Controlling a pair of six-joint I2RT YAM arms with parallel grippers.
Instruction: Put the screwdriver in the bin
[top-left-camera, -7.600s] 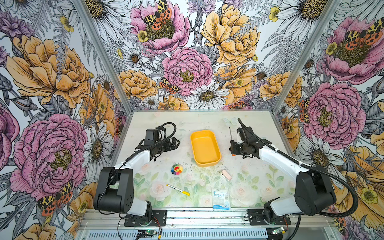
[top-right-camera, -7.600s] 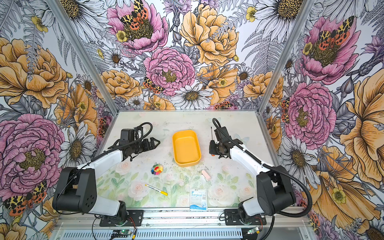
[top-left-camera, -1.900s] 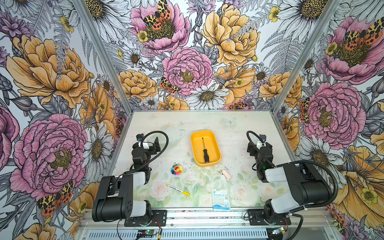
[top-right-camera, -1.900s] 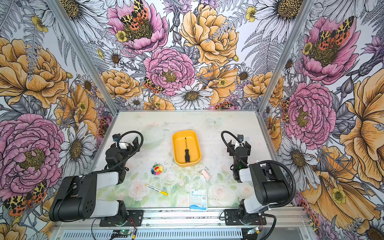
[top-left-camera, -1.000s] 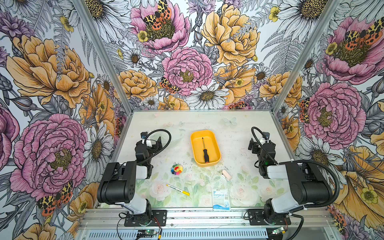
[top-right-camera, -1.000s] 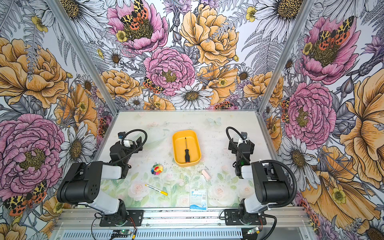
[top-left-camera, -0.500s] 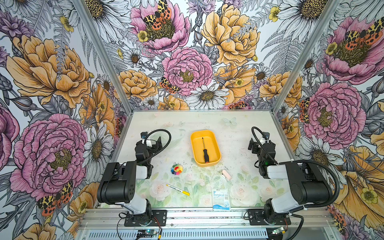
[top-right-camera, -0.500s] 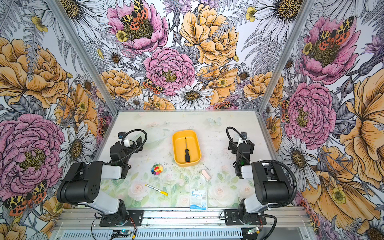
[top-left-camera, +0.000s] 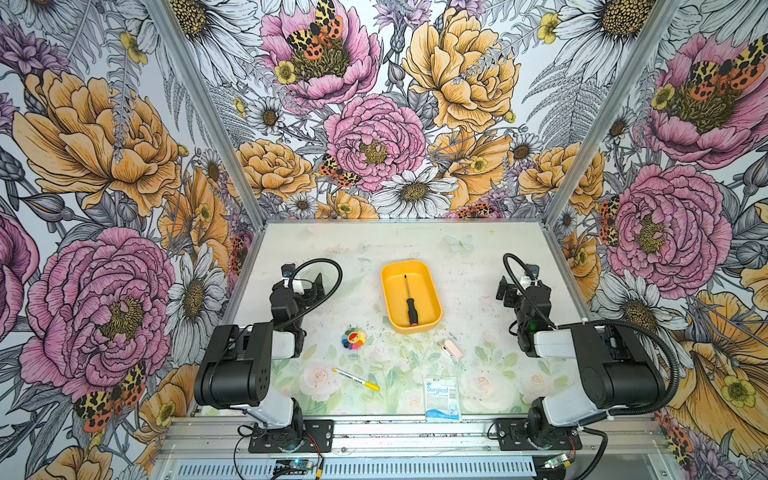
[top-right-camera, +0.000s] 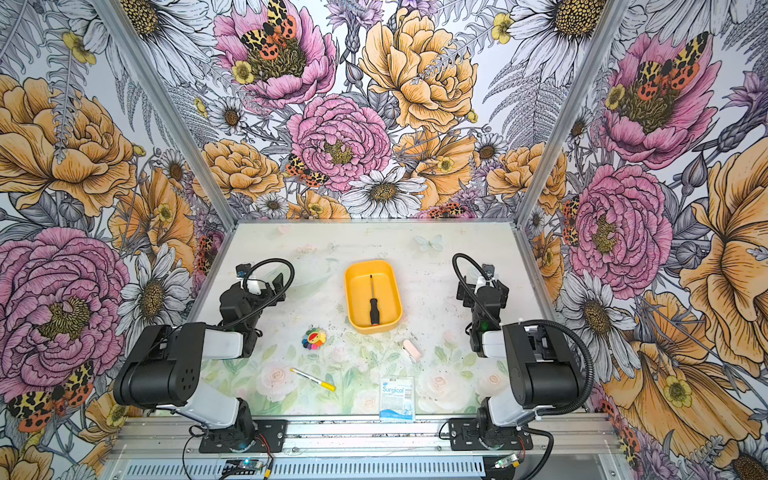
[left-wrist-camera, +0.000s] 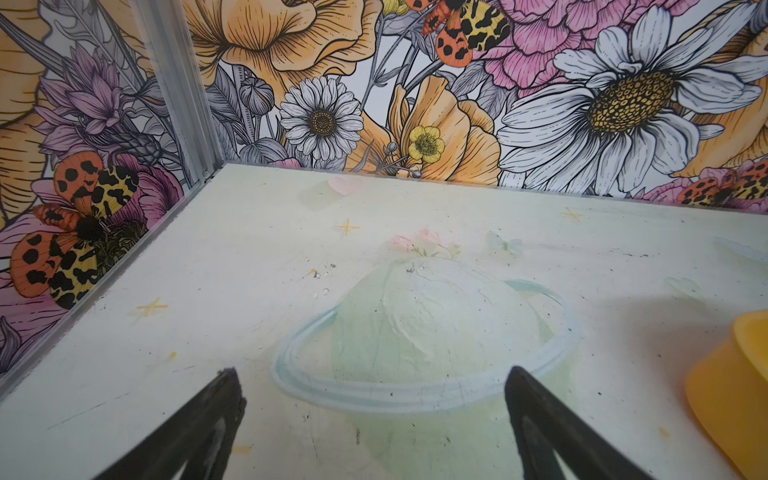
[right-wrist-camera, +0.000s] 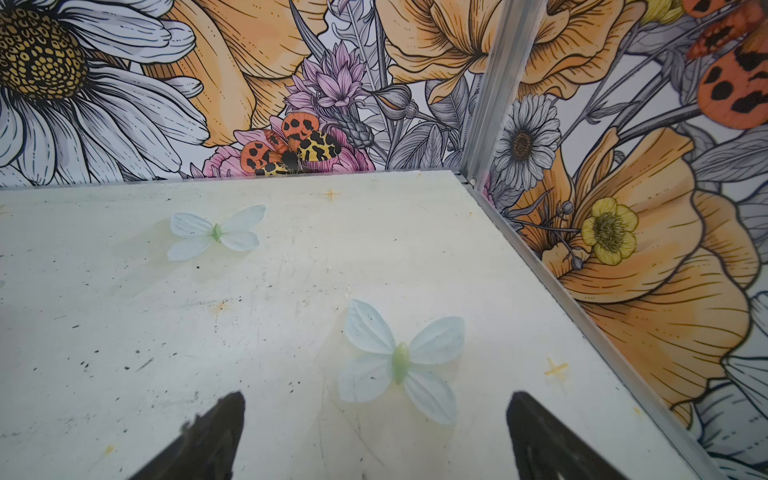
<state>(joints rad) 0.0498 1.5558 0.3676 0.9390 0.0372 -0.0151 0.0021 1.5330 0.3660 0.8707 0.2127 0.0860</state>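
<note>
The pale printed table (top-left-camera: 374, 249) carries everything. The left gripper (left-wrist-camera: 372, 374) has its fingers (left-wrist-camera: 199, 424) spread wide with only bare table between them. The right gripper (right-wrist-camera: 375, 397) has its fingers (right-wrist-camera: 208, 432) spread wide too, over a printed butterfly and clamped on nothing.

The bin (top-left-camera: 424, 291) sits between the two pairs of fingers in both top views (top-right-camera: 386, 291), well apart from each. One yellow corner of it (left-wrist-camera: 727, 386) shows in the left wrist view, off to the side of the left fingers that faces the right arm.

Nearer the arm bases than either set of fingers lies a clear packet (top-left-camera: 442, 398) printed "Surgical" in blue (the smaller lines under that word are too fine to read).

The screwdriver (top-left-camera: 409, 300) lies flat inside the bin, shaft towards the back wall and handle towards the arm bases, and no finger touches it (top-right-camera: 373, 301).

A white marker (top-left-camera: 355, 379) with a yellow cap lies behind the left fingers, towards the front edge. A rainbow flower toy (top-left-camera: 353, 338) sits between that marker and the bin. A small pink piece (top-left-camera: 453, 350) lies just short of the bin, on the side of the right fingers.
</note>
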